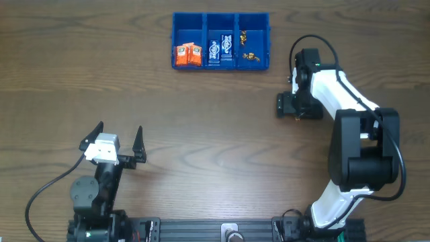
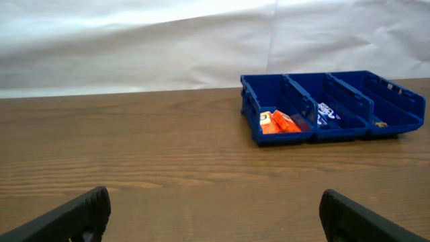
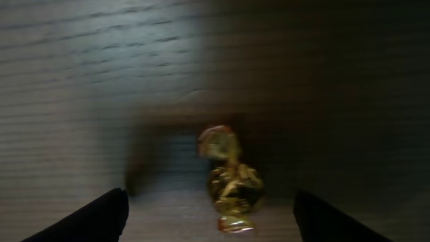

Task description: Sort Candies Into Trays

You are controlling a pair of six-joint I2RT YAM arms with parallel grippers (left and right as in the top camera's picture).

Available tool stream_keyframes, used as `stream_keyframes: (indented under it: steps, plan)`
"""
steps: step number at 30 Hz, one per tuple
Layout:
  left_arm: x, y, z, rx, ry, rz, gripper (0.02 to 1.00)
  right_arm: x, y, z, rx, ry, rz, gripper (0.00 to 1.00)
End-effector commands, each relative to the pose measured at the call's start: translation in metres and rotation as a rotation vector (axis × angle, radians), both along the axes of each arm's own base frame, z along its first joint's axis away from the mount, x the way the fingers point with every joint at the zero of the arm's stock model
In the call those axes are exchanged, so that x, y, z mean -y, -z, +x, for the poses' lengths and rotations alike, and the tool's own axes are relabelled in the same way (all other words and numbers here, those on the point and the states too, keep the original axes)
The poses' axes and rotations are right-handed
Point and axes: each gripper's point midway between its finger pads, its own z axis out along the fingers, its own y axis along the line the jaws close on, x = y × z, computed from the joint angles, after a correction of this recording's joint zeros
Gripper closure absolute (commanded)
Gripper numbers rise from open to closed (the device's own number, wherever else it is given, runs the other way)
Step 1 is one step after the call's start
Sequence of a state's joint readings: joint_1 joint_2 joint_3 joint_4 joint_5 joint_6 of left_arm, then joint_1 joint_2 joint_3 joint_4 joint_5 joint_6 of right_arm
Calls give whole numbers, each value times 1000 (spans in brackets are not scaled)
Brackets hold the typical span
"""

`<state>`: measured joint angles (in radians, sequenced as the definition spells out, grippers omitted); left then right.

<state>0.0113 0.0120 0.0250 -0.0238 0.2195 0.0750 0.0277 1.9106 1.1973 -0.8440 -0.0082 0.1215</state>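
Right jaws hang wide apart over the tabletop [image 1: 201,148], a loose gold candy [image 3: 228,183] lying between them, apparently the last left to sort. Well apart from them, the blue tray [image 1: 222,14] already holds orange candies [image 1: 188,55], blue candies [image 1: 222,50] and gold candies [image 1: 250,56]. Left jaws stand wide, empty.

Brown wood-grain table [image 2: 134,148], white backdrop [image 2: 134,40] behind.
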Motion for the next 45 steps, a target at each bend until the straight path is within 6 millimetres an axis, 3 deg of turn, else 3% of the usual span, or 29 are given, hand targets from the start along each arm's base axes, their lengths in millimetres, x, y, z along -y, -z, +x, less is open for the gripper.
stream_keyframes:
  steps: [1,8,18,28,41,45]
  plan:
    - [2,17,-1,-51,10,-10,20,5,1,1,5,0,5,220]
    - [2,17,-1,-51,10,-10,20,6,1,7,30,0,2,303]
    - [2,17,-1,-51,10,-10,20,9,1,8,34,0,-17,551]
    - [2,17,-1,-51,10,-10,20,9,1,9,37,0,-17,715]
    - [2,17,-1,-51,10,-10,20,2,0,12,51,-10,-3,809]
    - [2,17,-1,-51,10,-10,20,-17,-19,22,110,-50,23,814]
